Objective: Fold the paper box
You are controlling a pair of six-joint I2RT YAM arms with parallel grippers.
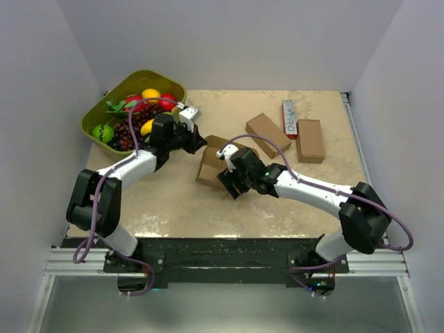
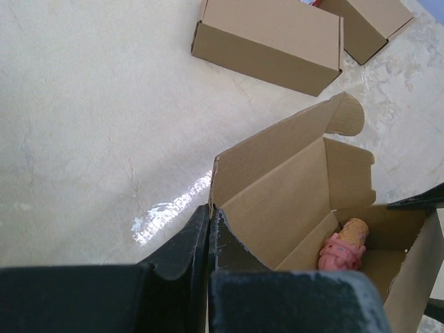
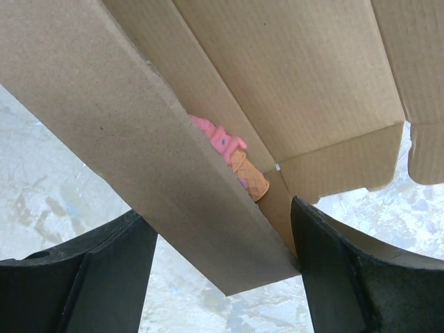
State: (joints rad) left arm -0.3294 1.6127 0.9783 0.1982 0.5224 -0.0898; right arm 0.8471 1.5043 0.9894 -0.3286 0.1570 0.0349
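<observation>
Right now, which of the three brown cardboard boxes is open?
The paper box at mid-table: its lid stands up and a pink toy lies inside. The middle box and the rightmost box are shut.

This looks like a robot test cell in a lab. Plain white panels [image 1: 41, 83] enclose a beige stone-patterned counter [image 1: 173, 215] on 3 sides. The left arm [image 1: 128, 168] and right arm [image 1: 312, 191] are bolted to an aluminium rail [image 1: 229, 260] at the bottom of the frame.
</observation>
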